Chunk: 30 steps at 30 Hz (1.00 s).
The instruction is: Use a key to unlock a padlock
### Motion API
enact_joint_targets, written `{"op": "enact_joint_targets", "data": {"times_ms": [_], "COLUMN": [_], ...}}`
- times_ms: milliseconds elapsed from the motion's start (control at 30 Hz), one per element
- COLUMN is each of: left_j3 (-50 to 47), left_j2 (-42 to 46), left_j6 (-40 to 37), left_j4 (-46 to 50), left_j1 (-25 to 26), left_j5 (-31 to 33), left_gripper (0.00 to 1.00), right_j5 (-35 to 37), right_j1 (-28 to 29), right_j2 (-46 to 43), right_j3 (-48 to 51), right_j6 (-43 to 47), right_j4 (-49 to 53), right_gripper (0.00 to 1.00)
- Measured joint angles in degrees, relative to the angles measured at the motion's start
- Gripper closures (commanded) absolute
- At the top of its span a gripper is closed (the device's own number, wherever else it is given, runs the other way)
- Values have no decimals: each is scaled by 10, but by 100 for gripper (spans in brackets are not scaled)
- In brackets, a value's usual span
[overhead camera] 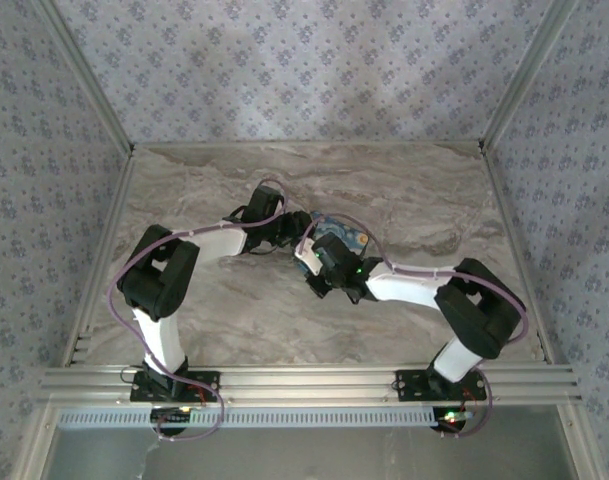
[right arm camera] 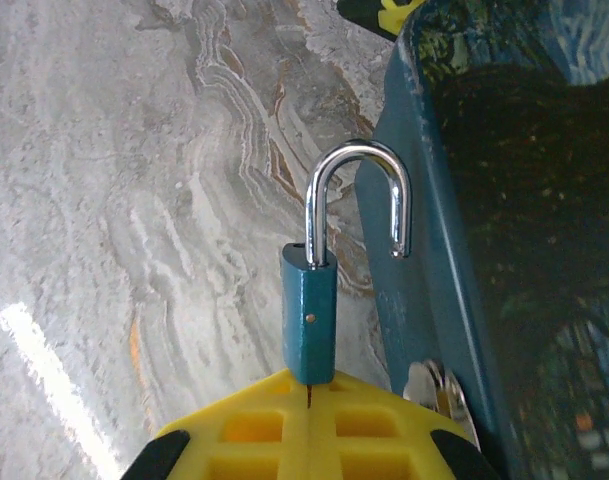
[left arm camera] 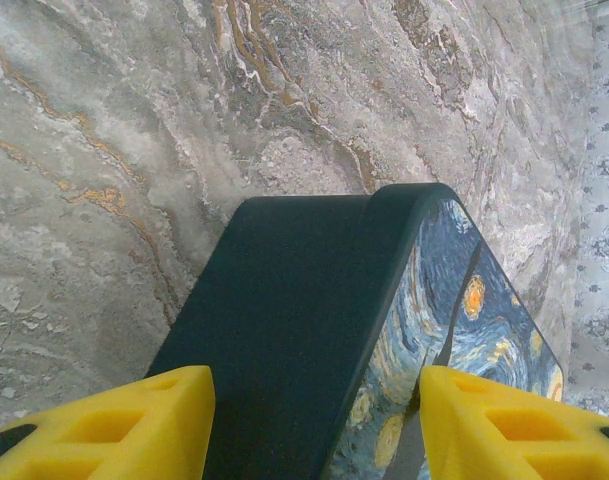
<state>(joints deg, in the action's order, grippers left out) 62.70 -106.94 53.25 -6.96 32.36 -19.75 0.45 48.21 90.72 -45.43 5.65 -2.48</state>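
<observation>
Right wrist view: the right gripper [right arm camera: 309, 400] has its yellow fingers pressed together on the key in the blue padlock [right arm camera: 309, 310]. The padlock's silver shackle [right arm camera: 354, 200] stands up with one leg free of the body, just beside a dark blue box [right arm camera: 464, 250] on the marble table [right arm camera: 104, 200]. The left gripper [left arm camera: 314, 400] is part open at that box's edge.

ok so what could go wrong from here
1. The right hand grips the padlock only by the key in its bottom end, so it may twist or slip.
2. The open shackle stands close beside the box wall; a sideways move could snag it or push it shut.
3. The left hand isn't holding the box, so a bump from the padlock might pivot it.
</observation>
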Motion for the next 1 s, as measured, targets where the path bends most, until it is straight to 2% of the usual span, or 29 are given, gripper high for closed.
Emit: {"op": "enact_joint_targets", "data": {"times_ms": [233,533,767,1000], "left_j3": [-29,-96,-151,-206], "left_j2": [26,101,181,270], "left_j6": [0,0,-2,-2], "left_j4": [3,27,42,64], "left_j1": [-14,-53,-60,-60], "left_j5": [0,19,37,59], "left_gripper": [44,42,42,41], "right_j5": [3,18,22,34], "right_j1": [2,-11,-73,-176], "right_j2": [-90,-201,-260,-282], "right_j3": [28,49,66,69], "right_j6": [0,-14,-74,-181], "right_j4": [12,49,90,162], "right_gripper": [100,100,100,100]}}
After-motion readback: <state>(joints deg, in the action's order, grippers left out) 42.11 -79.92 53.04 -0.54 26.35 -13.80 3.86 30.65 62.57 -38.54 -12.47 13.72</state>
